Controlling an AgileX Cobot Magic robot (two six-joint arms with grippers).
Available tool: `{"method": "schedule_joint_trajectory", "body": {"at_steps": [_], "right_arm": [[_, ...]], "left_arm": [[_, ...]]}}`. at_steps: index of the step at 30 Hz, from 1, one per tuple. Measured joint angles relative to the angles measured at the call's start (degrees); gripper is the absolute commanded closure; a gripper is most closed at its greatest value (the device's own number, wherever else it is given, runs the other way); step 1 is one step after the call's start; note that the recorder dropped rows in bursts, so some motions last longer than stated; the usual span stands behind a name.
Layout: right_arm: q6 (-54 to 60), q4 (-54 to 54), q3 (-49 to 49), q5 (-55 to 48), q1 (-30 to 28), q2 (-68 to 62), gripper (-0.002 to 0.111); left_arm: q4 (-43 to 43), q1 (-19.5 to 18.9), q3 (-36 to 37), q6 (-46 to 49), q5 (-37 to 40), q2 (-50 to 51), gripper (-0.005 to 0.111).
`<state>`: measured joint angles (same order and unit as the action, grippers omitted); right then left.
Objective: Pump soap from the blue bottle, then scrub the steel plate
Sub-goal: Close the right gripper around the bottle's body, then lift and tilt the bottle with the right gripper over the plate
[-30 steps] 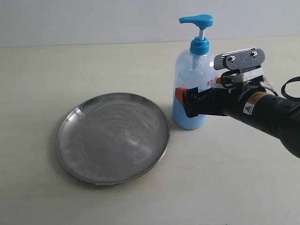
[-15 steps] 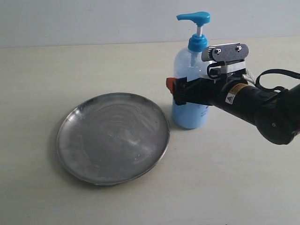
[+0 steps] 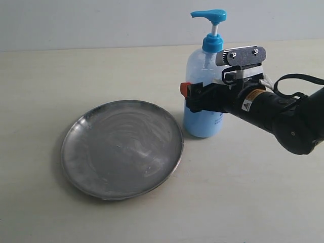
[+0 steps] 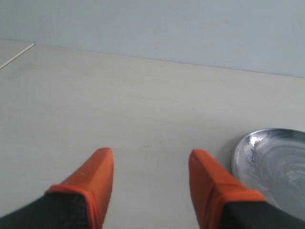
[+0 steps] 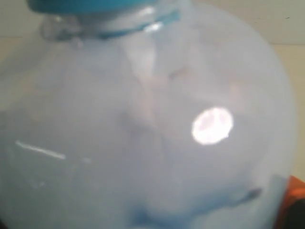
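Note:
The blue bottle (image 3: 202, 121) stands upright just right of the steel plate (image 3: 121, 149), its blue pump head (image 3: 209, 15) raised. My right gripper (image 3: 193, 94) reaches in from the right and straddles the bottle's middle. One orange fingertip (image 3: 185, 89) shows on the near side; the other is hidden behind the bottle. Up close, the bottle (image 5: 143, 119) fills the right wrist view, with one finger (image 5: 296, 191) at its side; contact is not visible. A whitish swirled smear (image 3: 129, 126) covers the plate. My left gripper (image 4: 151, 181) hovers open over bare table beside the plate (image 4: 276, 162).
The pale table (image 3: 253, 202) runs under everything, with a grey wall (image 3: 101, 20) behind it. My right arm's dark body and its cable (image 3: 288, 81) stretch off to the right of the bottle. The left arm is outside the exterior view.
My right gripper slid left until its jaws straddled the bottle. The bottle shifted slightly left with it. The plate and the left gripper stayed still.

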<state>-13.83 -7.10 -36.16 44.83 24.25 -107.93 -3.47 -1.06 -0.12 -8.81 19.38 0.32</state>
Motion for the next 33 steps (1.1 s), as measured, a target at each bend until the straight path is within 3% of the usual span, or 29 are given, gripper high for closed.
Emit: {"method": "schedule_joint_trajectory", "body": {"at_steps": [14, 23, 28, 33], "right_arm": [[7.4, -6.9, 0.3, -15.0, 0.1, 8.9, 0.108], [8.0, -12.2, 0.3, -18.6, 0.3, 11.2, 0.108], [10.9, -11.6, 0.3, -20.6, 2.7, 12.0, 0.108], [17.6, -3.9, 0.3, -21.4, 5.3, 12.4, 0.108]], "left_arm": [[0.0, 0.0, 0.0, 0.0, 0.0, 0.0, 0.056], [0.0, 0.0, 0.0, 0.0, -0.1, 0.0, 0.056], [0.0, 0.0, 0.0, 0.0, -0.1, 0.0, 0.056], [0.0, 0.0, 0.0, 0.0, -0.1, 0.0, 0.056]]}}
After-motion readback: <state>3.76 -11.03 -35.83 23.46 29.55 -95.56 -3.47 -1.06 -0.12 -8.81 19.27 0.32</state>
